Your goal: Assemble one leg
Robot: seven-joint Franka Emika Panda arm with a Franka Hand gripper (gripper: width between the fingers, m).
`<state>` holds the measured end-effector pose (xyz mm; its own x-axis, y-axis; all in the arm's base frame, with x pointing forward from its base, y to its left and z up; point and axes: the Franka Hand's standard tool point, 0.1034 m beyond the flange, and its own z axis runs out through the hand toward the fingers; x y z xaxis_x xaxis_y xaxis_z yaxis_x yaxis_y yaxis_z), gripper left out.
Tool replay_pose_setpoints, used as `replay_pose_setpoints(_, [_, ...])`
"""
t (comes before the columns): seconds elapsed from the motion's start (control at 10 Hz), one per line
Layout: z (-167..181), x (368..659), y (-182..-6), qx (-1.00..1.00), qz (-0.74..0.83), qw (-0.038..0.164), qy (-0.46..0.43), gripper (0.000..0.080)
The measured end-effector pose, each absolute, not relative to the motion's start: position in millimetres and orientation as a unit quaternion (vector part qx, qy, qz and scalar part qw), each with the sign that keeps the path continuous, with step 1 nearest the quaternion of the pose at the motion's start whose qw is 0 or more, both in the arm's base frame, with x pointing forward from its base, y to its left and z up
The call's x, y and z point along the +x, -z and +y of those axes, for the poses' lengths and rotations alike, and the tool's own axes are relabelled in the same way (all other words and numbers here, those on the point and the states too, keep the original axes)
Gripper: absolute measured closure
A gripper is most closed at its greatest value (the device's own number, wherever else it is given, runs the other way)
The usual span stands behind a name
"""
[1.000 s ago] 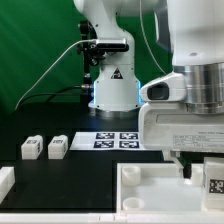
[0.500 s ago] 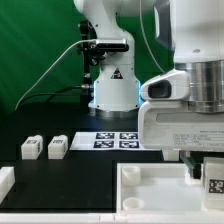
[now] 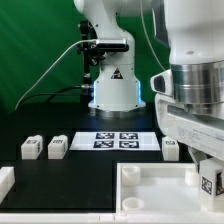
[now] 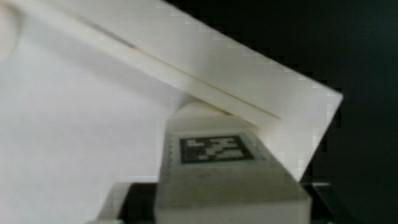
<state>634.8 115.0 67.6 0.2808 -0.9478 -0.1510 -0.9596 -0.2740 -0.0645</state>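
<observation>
At the exterior view's left, two spare legs (image 3: 42,148) sit side by side on the black table (image 3: 90,172), tag faces up, well apart from the work and waiting their turn. A white part (image 3: 5,182) shows at the lower left edge, too cropped to name. Farther along, the marker board (image 3: 117,140) lies flat in front of the arm's base (image 3: 112,85), carrying only its printed tags. Just beyond its right end, another leg (image 3: 170,148) stands on the table, partly behind the arm.

Along the bottom, the large white tray (image 3: 150,185) fills the foreground, its raised rim toward the camera. At the exterior view's right, the gripper (image 3: 208,180) hangs low over the tray's near corner with the leg (image 3: 210,182) between its fingers, tag facing outward. The wrist view confirms the hold: the leg (image 4: 217,165) sits pinched between the two fingers, with the tray's corner edge (image 4: 267,95) just beyond it.

It is probably held here, upright at the corner, because that is where the leg attaches. I judge that the leg already stands in its corner and is being turned to screw it in.
</observation>
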Motion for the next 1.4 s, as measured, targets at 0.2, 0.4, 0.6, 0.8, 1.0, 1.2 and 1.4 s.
replay_pose_setpoints(0.2, [116,634,-66.4,-0.639,0.761,0.093,-0.060,0.0507])
replay_pose_setpoints(0.4, [117,634,-66.4,-0.614,0.781,0.095,-0.066,0.0506])
replay_pose_setpoints(0.6, [117,633,-66.1,-0.626,0.771,0.095,-0.065,0.0506])
replay_pose_setpoints(0.8, [126,618,-60.6,-0.708,0.699,0.091,-0.052,0.0261])
replay_pose_setpoints(1.0, [130,611,-62.2,-0.841,0.533,0.084,-0.035,0.0185])
replay_pose_setpoints(1.2, [127,612,-60.5,-0.878,0.471,0.085,-0.027,0.0151])
replay_pose_setpoints(1.4, [124,613,-61.1,-0.928,0.364,0.083,-0.018,0.0151])
